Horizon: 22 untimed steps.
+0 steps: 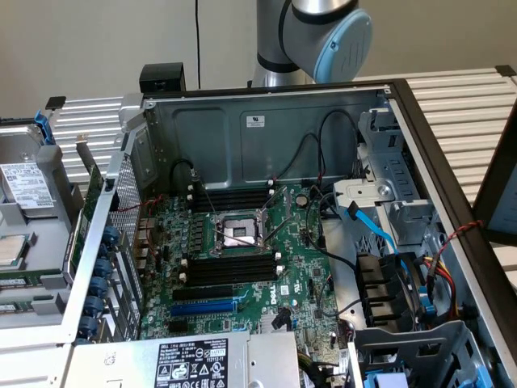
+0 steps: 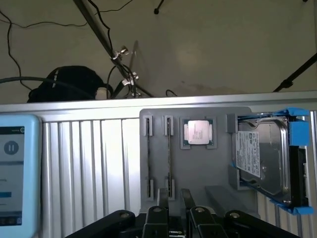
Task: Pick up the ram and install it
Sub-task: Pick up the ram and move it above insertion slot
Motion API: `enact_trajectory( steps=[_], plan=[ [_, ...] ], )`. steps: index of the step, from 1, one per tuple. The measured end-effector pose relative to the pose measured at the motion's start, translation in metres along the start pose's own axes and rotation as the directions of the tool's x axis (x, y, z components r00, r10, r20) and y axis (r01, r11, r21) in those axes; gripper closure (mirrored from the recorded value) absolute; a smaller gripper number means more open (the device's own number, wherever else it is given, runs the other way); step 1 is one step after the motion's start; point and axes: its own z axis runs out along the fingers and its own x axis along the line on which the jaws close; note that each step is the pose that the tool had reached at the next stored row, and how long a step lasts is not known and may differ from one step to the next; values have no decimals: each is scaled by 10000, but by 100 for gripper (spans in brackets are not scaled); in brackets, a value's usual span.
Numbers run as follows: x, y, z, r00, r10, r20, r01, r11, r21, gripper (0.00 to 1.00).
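The open computer case (image 1: 242, 129) takes up most of the exterior view. It lies on its side on the slatted metal tabletop (image 1: 460, 105), and the robot arm (image 1: 323, 32) rises behind its far wall. Inside, the green motherboard (image 1: 303, 267) lies flat. Its long black slots (image 1: 230, 271) with white end clips flank the processor socket (image 1: 234, 233), and the blue slot (image 1: 206, 308) sits nearer the camera. Cables loop over the board toward the exterior view's right, and the space above the slots is open.

In the wrist view a grey holder plate (image 2: 203, 168) lies on the tabletop between a hard drive (image 2: 262, 158) in a blue frame and a light-blue tablet (image 2: 15, 168). The plate carries a square processor chip (image 2: 199, 133) and, just beside it, two narrow grooves. The ram (image 2: 169, 158) stands on edge in the groove nearer the chip and shows as a thin dark line; its label and chips cannot be made out. I cannot tell whether the other groove holds a stick. The hand (image 2: 174, 194) hangs near one end of the grooves, its fingers spread with nothing between them. The processor chip sits between the ram and the hard drive, and the tabletop's edge rail runs just past the plate.
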Motion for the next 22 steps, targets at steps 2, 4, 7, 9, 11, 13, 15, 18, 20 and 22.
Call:
enact_trajectory(
  steps=[2, 4, 7, 9, 11, 13, 15, 18, 20, 22],
  plan=[
    [1, -2, 35, 10000, 0, 0, 0, 10000, 0, 76],
    [1, -3, 69, 10000, 0, 0, 0, 10000, 0, 76],
    [2, -6, 121, 10000, 0, 1, 0, 10000, 1, 76],
    [3, -7, 151, 10000, 0, 1, 0, 10000, 1, 76],
    [4, -9, 181, 10000, 0, 1, 0, 10000, -1, 76],
    [4, -10, 214, 10000, 0, 0, 0, 10000, 0, 76],
    [5, -12, 250, 10000, 0, 0, 0, 10000, 0, 76],
    [6, -12, 299, 10000, 1, 1, -1, 10000, 0, 76],
    [7, -13, 333, 10000, 0, 1, 0, 10000, 0, 76],
    [8, -14, 366, 10000, 0, 0, 0, 10000, 1, 76]
  ],
)
